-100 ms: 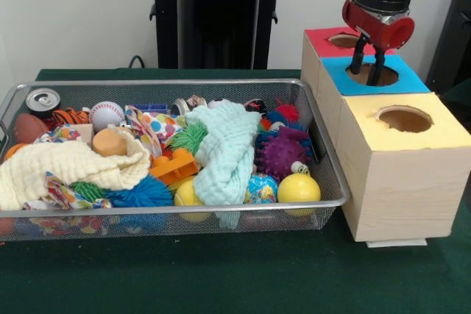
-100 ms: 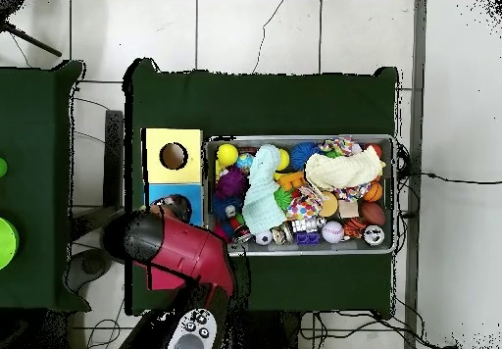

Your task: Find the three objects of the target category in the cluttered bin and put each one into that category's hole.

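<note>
Hovering over the blue hole (image 1: pixel 372 74) of the wooden box (image 1: pixel 401 182), the hand (image 1: pixel 367 70) hangs open and empty — beside the cluttered wire bin (image 1: pixel 324 204).

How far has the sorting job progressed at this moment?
Nothing looks finished: what the holes contain cannot be seen. In hand: the gripper hangs over the blue hole, fingers spread, nothing visible between them. Left: the wire bin remains full of balls and cloths.

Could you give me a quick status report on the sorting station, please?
End effector over the blue hole, nothing visibly held. Wire bin packed with balls and cloths. Nothing blocks the holes.
</note>
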`<state>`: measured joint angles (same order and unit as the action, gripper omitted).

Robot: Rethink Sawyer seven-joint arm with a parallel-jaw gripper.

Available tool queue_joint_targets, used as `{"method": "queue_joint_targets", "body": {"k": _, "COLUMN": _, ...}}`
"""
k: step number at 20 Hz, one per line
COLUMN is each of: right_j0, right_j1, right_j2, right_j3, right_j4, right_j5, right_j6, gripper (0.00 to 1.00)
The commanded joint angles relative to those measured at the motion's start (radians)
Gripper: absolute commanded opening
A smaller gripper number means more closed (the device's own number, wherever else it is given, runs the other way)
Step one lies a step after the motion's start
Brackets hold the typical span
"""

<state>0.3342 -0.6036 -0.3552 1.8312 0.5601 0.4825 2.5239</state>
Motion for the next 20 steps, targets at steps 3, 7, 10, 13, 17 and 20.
{"method": "queue_joint_targets", "body": {"k": 3, "right_j0": -0.106, "right_j1": -0.038, "right_j2": -0.074, "right_j3": 0.092, "right_j4": -0.104, "right_j5": 0.092, "right_j6": 0.059, "gripper": 0.00}}
{"method": "queue_joint_targets", "body": {"k": 7, "right_j0": -0.125, "right_j1": -0.052, "right_j2": -0.044, "right_j3": 0.114, "right_j4": -0.104, "right_j5": 0.061, "right_j6": 0.077, "gripper": 0.00}}
{"method": "queue_joint_targets", "body": {"k": 10, "right_j0": -0.138, "right_j1": -0.066, "right_j2": -0.033, "right_j3": 0.125, "right_j4": -0.117, "right_j5": 0.040, "right_j6": 0.081, "gripper": 0.00}}
{"method": "queue_joint_targets", "body": {"k": 13, "right_j0": -0.125, "right_j1": -0.085, "right_j2": -0.054, "right_j3": 0.112, "right_j4": -0.142, "right_j5": 0.090, "right_j6": 0.085, "gripper": 0.00}}
{"method": "queue_joint_targets", "body": {"k": 17, "right_j0": -0.091, "right_j1": -0.208, "right_j2": -0.207, "right_j3": 0.014, "right_j4": -0.291, "right_j5": 0.322, "right_j6": -0.008, "gripper": 0.00}}
{"method": "queue_joint_targets", "body": {"k": 20, "right_j0": -0.100, "right_j1": -0.298, "right_j2": -0.252, "right_j3": -0.029, "right_j4": -0.392, "right_j5": 0.354, "right_j6": -0.113, "gripper": 0.00}}
